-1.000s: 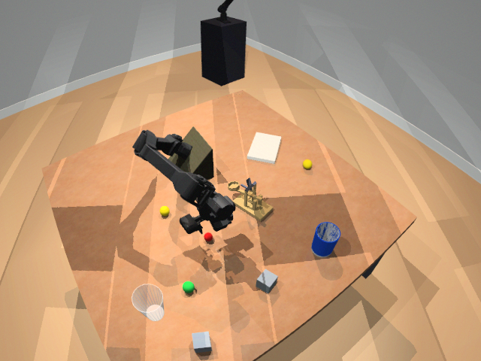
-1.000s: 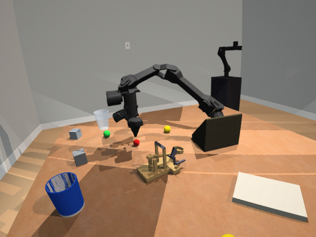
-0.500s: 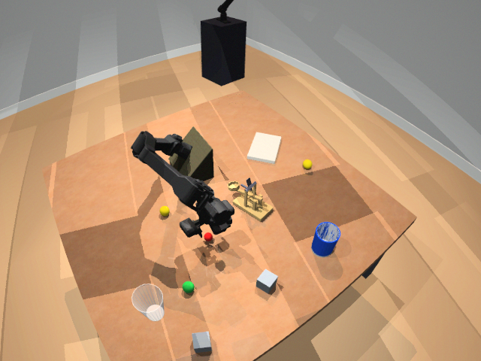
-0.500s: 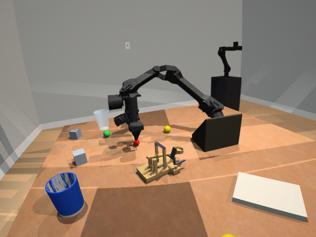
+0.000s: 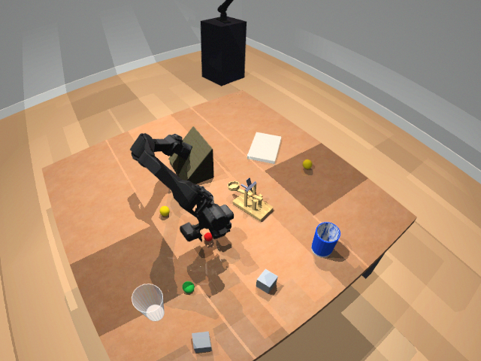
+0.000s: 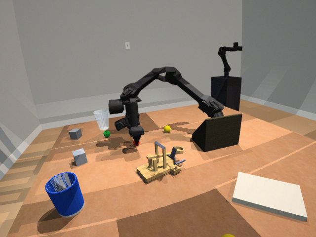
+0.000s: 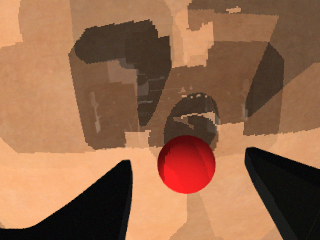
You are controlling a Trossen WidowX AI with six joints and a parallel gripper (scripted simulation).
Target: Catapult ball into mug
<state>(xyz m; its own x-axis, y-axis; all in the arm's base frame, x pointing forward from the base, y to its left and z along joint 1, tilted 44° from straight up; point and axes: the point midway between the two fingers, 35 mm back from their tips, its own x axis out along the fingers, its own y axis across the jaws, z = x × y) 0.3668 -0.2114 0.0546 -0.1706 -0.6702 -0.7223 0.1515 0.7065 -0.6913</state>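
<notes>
A red ball [image 5: 208,236] [image 7: 186,164] lies on the table. My gripper [image 5: 211,239] [image 6: 137,143] [image 7: 190,162] is open and low over it, pointing down. In the wrist view the ball shows between the two fingertips, with a gap on each side; in the exterior view a finger partly hides it. The wooden catapult [image 5: 261,213] [image 6: 147,176] stands near the table's middle. Its round cup [image 5: 233,186] is empty, on the side away from the mug. The blue mug [image 5: 324,244] [image 6: 67,201] stands upright near the table edge.
Yellow balls [image 5: 164,210] [image 5: 307,164], a green ball [image 5: 188,287], a clear cup [image 5: 147,298], two grey blocks [image 5: 267,280] [image 5: 201,341] and a white slab [image 5: 264,147] lie or stand around. A dark wedge [image 5: 201,163] [image 6: 224,132] stands beside the arm's base.
</notes>
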